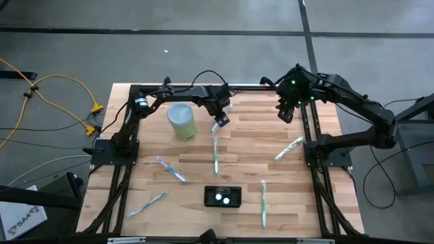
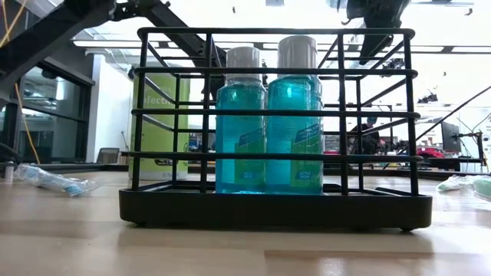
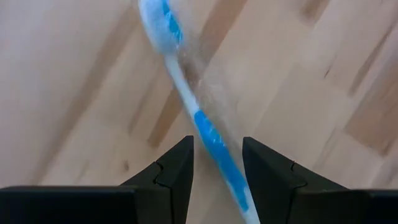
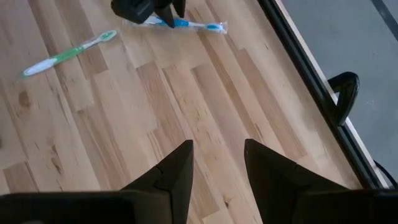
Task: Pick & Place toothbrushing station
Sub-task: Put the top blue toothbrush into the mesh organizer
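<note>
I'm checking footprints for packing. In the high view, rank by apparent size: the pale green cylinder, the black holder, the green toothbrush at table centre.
1. Black holder
2. Pale green cylinder, nearly alike
3. Green toothbrush, long but thinnest

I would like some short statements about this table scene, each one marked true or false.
1. The left gripper has a blue and white toothbrush between its jaws. True.
2. The right gripper holds a toothbrush. False: its jaws are open and empty above bare wood.
3. The toothbrushing station stands near the table's front edge. True.
4. The pale green cylinder lies on its side. False: it stands upright.
</note>
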`<state>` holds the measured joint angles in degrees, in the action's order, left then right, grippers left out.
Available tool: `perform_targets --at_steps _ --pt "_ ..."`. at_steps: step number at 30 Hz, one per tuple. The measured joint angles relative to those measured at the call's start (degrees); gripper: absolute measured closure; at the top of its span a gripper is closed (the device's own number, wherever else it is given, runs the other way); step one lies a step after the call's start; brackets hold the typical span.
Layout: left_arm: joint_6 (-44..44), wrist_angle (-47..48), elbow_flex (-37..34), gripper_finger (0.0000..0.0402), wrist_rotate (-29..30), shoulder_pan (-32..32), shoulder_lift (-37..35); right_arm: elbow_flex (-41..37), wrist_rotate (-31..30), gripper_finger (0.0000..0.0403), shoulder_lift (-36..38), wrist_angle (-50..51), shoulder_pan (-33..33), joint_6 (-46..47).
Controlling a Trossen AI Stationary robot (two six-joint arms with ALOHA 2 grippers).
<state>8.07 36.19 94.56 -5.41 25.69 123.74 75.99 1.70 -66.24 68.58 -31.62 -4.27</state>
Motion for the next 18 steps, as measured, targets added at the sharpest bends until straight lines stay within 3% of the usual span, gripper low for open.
perform_targets --at_steps 10,18 --pt "0.15 0.01 0.15 0.0279 2.3 -0.36 1.53 0.0 0.15 0.0268 0.0 -0.04 1.91 0.0" --pt "1.6 0.12 0.46 0.0384 2.48 -0.26 1.68 0.0 0.15 0.0268 0.0 -0.03 2.91 0.0"
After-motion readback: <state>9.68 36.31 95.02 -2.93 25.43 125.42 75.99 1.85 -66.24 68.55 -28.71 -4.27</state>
